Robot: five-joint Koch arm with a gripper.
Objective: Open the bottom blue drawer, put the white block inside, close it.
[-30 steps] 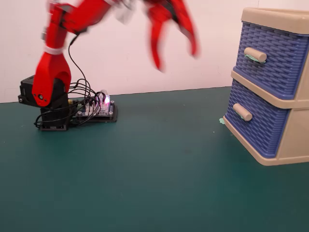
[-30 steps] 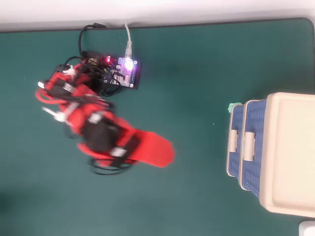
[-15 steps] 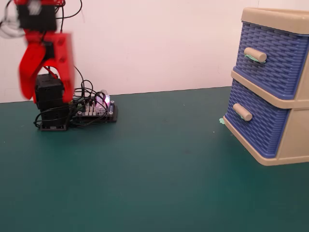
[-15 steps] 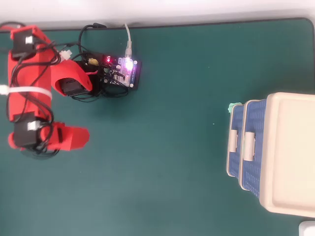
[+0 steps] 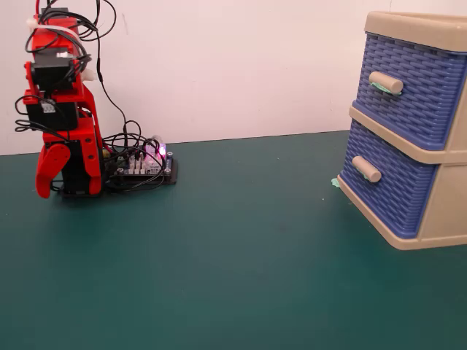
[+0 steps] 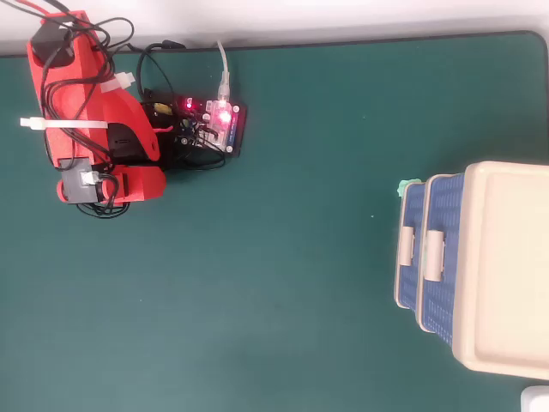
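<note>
Green mat (image 5: 241,277) fills the lower frame. At right, the bottom blue drawer (image 5: 390,186) sits pushed in, peg handle (image 5: 366,169) sticking out. Far left, the red arm (image 5: 62,109) is folded over its base, gripper (image 5: 62,179) pointing down; its jaws are apart. White block not visible.

We see open green mat (image 5: 241,248) between folded arm (image 5: 62,124) and cabinet (image 5: 445,197); only circuit board (image 6: 214,129) beside base.

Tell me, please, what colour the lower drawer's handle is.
Plain beige, clearest in the fixed view: handle on the bottom blue drawer.
</note>
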